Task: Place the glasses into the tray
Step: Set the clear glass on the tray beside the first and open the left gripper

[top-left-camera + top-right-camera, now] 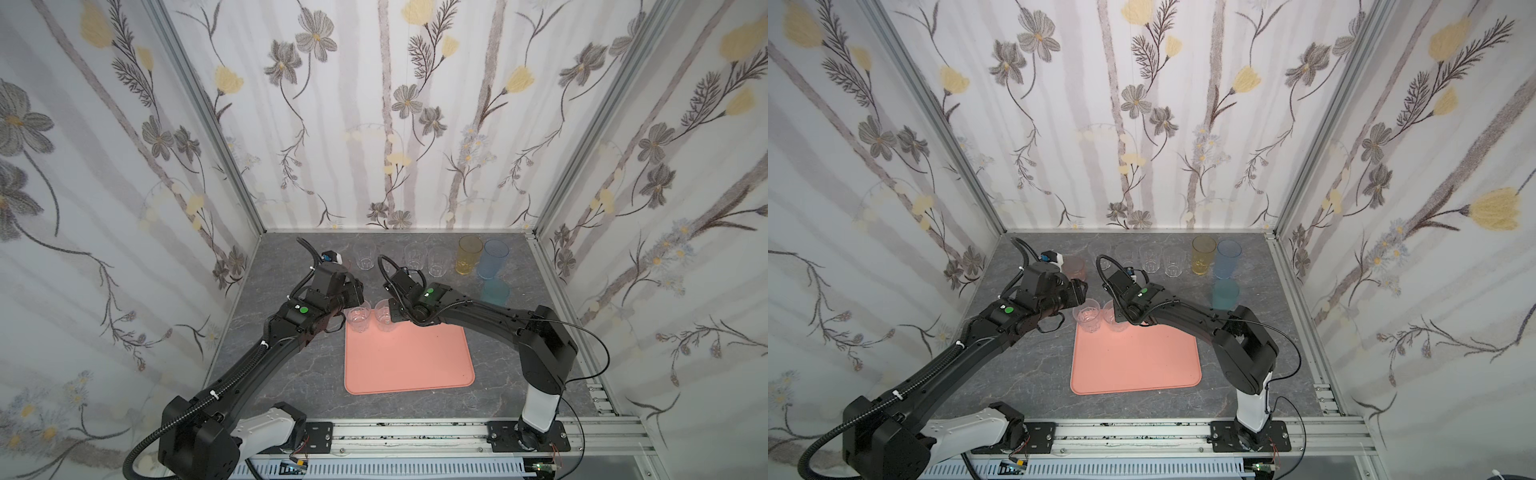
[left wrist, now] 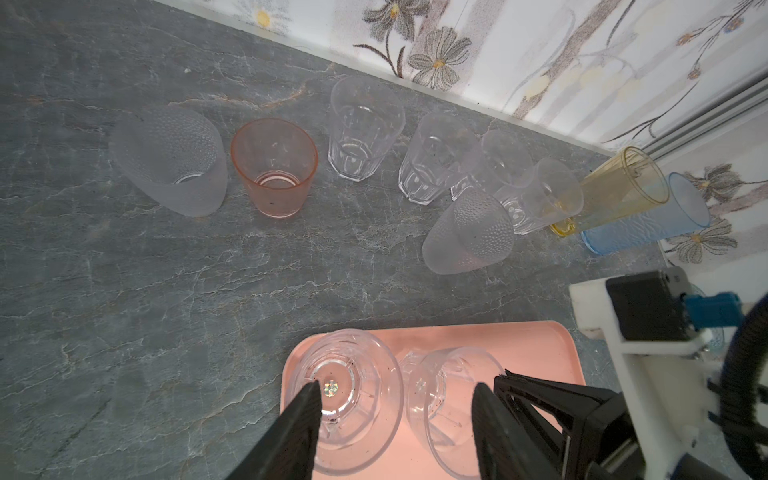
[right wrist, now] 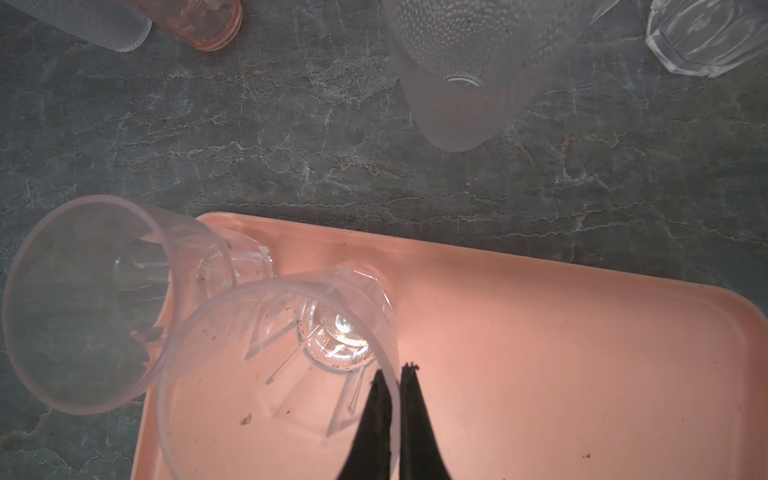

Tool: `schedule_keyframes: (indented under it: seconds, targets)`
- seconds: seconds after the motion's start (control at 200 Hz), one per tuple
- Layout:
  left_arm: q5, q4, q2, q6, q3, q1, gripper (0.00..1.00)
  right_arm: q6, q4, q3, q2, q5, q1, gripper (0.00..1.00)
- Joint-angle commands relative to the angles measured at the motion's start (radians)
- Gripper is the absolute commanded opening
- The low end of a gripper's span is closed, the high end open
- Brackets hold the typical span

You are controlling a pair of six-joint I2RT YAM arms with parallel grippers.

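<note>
The salmon-pink tray (image 1: 409, 361) lies mid-table in both top views. Two small clear glasses stand side by side in its far left corner: one (image 2: 353, 419) at the corner, the other (image 3: 266, 374) just to its right. My left gripper (image 2: 397, 415) hangs open above the pair, holding nothing, with one finger (image 2: 303, 419) over the corner glass. My right gripper (image 3: 395, 386) is shut on the rim of the other glass, one finger inside and one outside. More glasses stand along the back wall: pink (image 2: 274, 166), frosted (image 2: 170, 162), clear (image 2: 365, 129), amber (image 1: 469, 254), blue (image 1: 494, 257).
A teal glass (image 1: 495, 291) stands right of the tray, near my right arm. A second frosted glass (image 2: 469, 232) sits between the back row and the tray. The rest of the tray (image 3: 540, 353) is bare. Walls close in the back and both sides.
</note>
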Motion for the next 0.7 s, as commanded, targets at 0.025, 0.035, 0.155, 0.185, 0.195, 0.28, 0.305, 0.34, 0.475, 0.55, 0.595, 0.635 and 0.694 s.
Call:
schedule_keyframes:
  seconds: [0.025,0.035,0.155,0.185,0.195,0.28,0.305,0.34,0.475,0.55,0.595,0.635,0.694]
  targets:
    - [-0.023,0.012,0.001,-0.003,-0.003,0.001,0.6,0.005,0.049,0.018,0.023,-0.016,-0.003,0.04]
    - [-0.023,0.014,0.001,-0.004,-0.003,0.001,0.6,0.004,0.048,0.018,0.025,-0.017,-0.003,0.04]
    - [-0.021,0.015,0.004,-0.004,-0.002,0.001,0.6,0.004,0.046,0.018,0.039,-0.017,-0.005,0.07]
    - [-0.019,0.015,0.005,-0.004,0.0,0.001,0.6,0.004,0.047,0.018,0.041,-0.017,-0.005,0.08]
    - [-0.018,0.015,0.005,-0.004,0.0,0.001,0.6,0.004,0.047,0.019,0.042,-0.017,-0.005,0.09]
    - [-0.018,0.017,0.008,-0.006,0.001,0.001,0.6,0.003,0.041,0.024,0.036,-0.022,-0.006,0.19]
    - [-0.018,0.017,0.01,-0.006,0.002,0.001,0.6,0.0,0.038,0.025,0.03,-0.024,-0.008,0.22]
    - [-0.019,0.017,0.011,-0.006,0.004,0.001,0.6,-0.005,0.033,0.031,0.016,-0.026,-0.012,0.26]
    - [-0.036,0.019,0.019,-0.007,0.024,0.0,0.6,-0.015,0.029,0.044,-0.069,-0.097,-0.069,0.37]
    - [-0.098,0.019,0.031,-0.001,0.039,-0.01,0.6,-0.01,0.056,0.034,-0.135,-0.152,-0.139,0.4]
    - [-0.16,0.019,0.05,0.008,0.052,-0.03,0.6,-0.002,0.086,0.017,-0.167,-0.18,-0.177,0.41]
    - [-0.205,0.019,0.071,0.019,0.068,-0.056,0.61,0.008,0.122,-0.007,-0.188,-0.202,-0.212,0.42]
    - [-0.266,0.026,0.115,0.042,0.093,-0.105,0.62,0.03,0.16,-0.034,-0.195,-0.237,-0.263,0.42]
